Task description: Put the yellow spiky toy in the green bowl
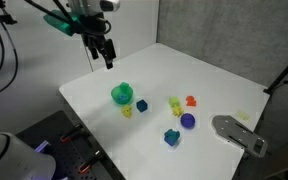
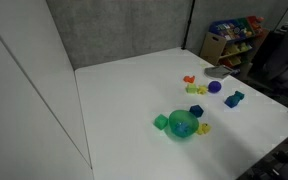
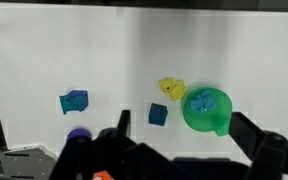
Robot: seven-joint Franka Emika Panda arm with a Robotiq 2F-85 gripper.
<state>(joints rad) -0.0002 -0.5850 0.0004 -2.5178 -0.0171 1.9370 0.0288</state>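
The green bowl [image 1: 122,94] sits on the white table and shows in both exterior views [image 2: 184,124] and in the wrist view [image 3: 208,112]. A blue piece lies inside it. The yellow spiky toy [image 3: 172,89] lies on the table right beside the bowl, outside it; it also shows in both exterior views [image 1: 127,111] [image 2: 204,128]. My gripper [image 1: 105,54] hangs open and empty well above the table, behind the bowl. In the wrist view its two fingers [image 3: 181,140] frame the bowl. It is out of view in the exterior view from the table's other side.
A blue cube [image 3: 158,115] lies next to the toy. A teal piece [image 3: 74,101], a purple ball [image 1: 187,120], a pale yellow-green piece [image 1: 174,103] and an orange piece [image 1: 191,101] lie farther off. A grey object [image 1: 239,135] lies near the table edge.
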